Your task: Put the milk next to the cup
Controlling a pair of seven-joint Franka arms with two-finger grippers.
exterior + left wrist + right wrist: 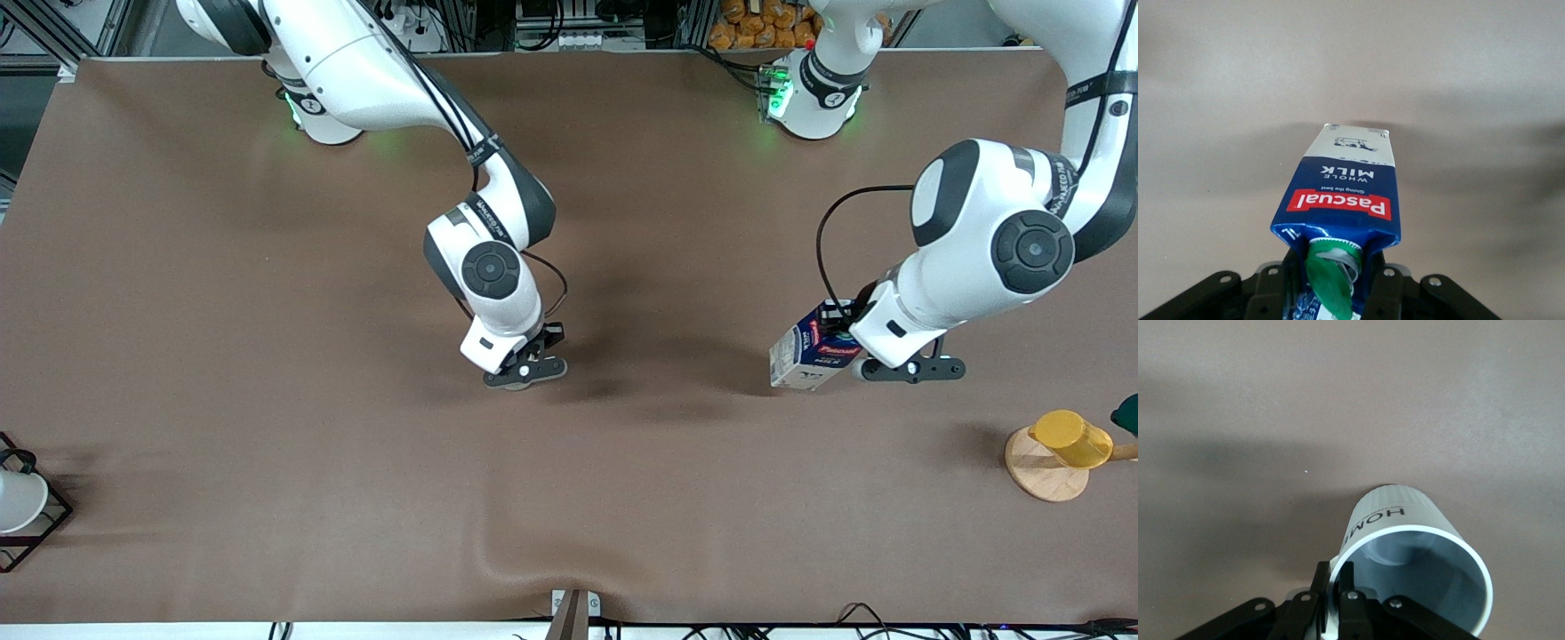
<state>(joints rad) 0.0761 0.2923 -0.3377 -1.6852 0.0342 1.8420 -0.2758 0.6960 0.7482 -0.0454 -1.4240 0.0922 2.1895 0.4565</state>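
Note:
My left gripper [1331, 283] is shut on the top of the milk [1341, 193], a dark-blue carton with a green cap and red logo. In the front view the milk [809, 356] hangs tilted under the left gripper [845, 342], low over the brown table [267, 400], toward the left arm's end. My right gripper [1335, 580] is shut on the rim of the cup [1405, 540], a pale ribbed mug with a grey inside. In the front view the right gripper [524, 369] is low over the table's middle and hides the cup. A wide stretch of table separates the two.
A yellow cup [1071, 437] sits on a round wooden stand [1045, 480] near the left arm's end, with a dark green thing [1127, 413] beside it. A white cup [18, 500] in a black wire rack stands at the right arm's end. The cloth bulges [524, 551] near the front edge.

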